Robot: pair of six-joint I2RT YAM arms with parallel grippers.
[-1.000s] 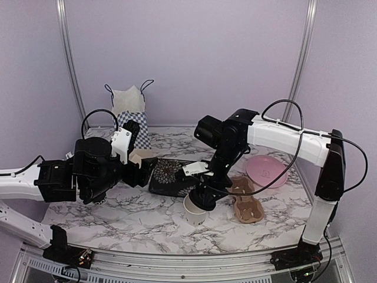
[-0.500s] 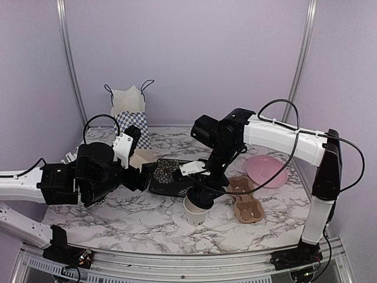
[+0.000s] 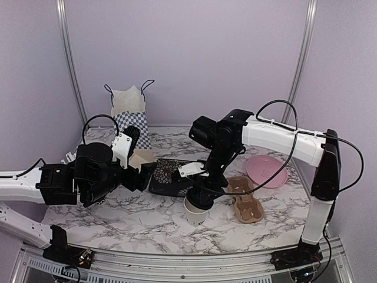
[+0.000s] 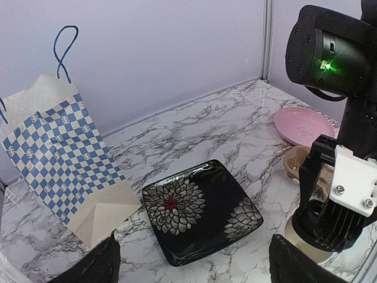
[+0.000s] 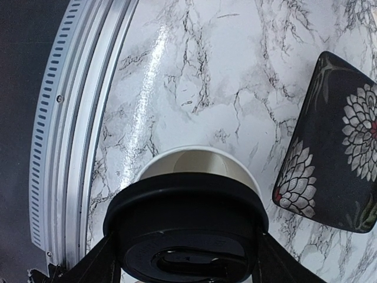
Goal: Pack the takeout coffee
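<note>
Top view: you are looking at the right gripper reaching down over the takeout coffee cup. The cup is standing upright on the marble table, toward its near edge. It is sitting just beside the near corner of the black flowered plate and to the left of the brown pulp cup carrier.

Right wrist view: you are seeing the right gripper's two fingers pinching the round black lid from opposite sides. The lid is sitting over the cup's mouth. The cream inside of the cup is showing past the lid's far edge, so the lid is not covering the mouth squarely in this view. You cannot tell whether the lid is resting on the rim or hanging just above it.

Left wrist view: you are seeing the left gripper with its fingers spread wide and nothing lying between them. It is hovering above the table and facing the flowered plate.

Background: the blue-and-white checkered paper bag is leaning at the back left, with its blue cord handles pointing up. The pink plate is lying at the back right, just beyond the carrier. Neither gripper is touching the bag, the pink plate or the carrier.
</note>
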